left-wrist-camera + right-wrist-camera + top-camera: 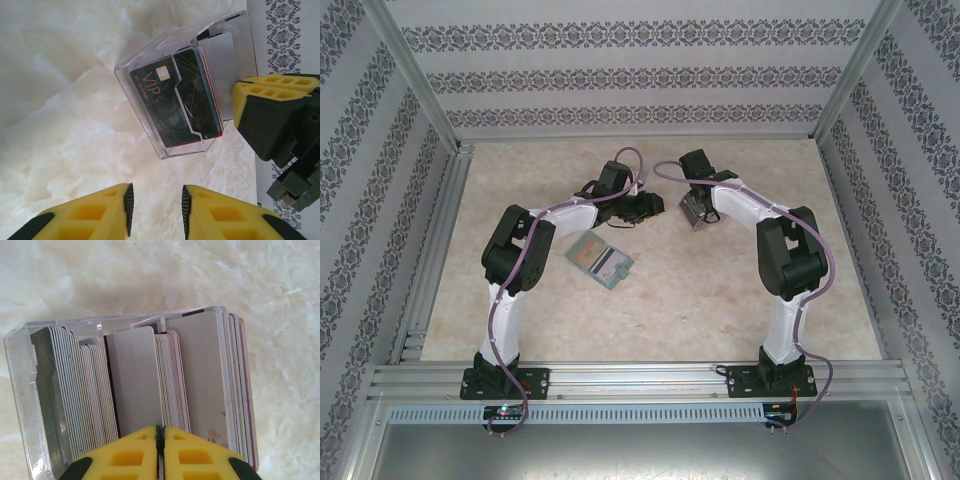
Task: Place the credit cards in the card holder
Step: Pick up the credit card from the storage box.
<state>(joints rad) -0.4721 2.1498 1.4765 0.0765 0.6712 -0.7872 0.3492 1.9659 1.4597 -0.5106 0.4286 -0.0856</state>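
Wallet [592,256] lies open on the table [720,300], left of centre; left gripper [157,205] hovers narrowly open, empty, facing a clear box [131,65] of cards [175,100]; right gripper [159,440] is pinched shut on a raised grey card [132,380].

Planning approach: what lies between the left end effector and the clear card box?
Left wrist view: bare marble tabletop between left end effector and clear card box.
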